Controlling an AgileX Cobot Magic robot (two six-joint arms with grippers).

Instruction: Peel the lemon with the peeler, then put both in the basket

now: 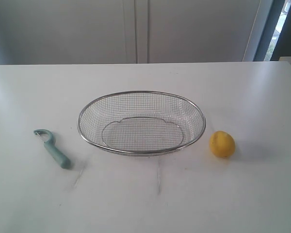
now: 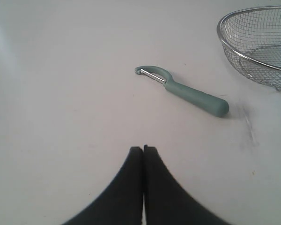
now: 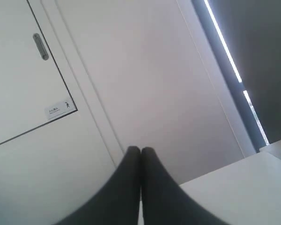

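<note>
The silver wire basket (image 1: 141,151) stands in the middle of the white table, with nothing in it. A yellow lemon (image 1: 222,143) rests on the table just right of it. The teal peeler (image 1: 53,148) lies flat to the basket's left, its hooked head pointing away from the near edge. In the left wrist view the peeler (image 2: 187,91) lies ahead of my left gripper (image 2: 143,148), which is shut and holds nothing. My right gripper (image 3: 140,150) is shut too and points at the wall above the table. Neither arm shows in the exterior view.
The basket's rim (image 2: 225,42) shows at the edge of the left wrist view. White cabinet doors (image 1: 136,29) stand behind the table. A dark window strip (image 1: 281,29) is at the far right. Faint scuff marks (image 1: 158,179) streak the table in front of the basket.
</note>
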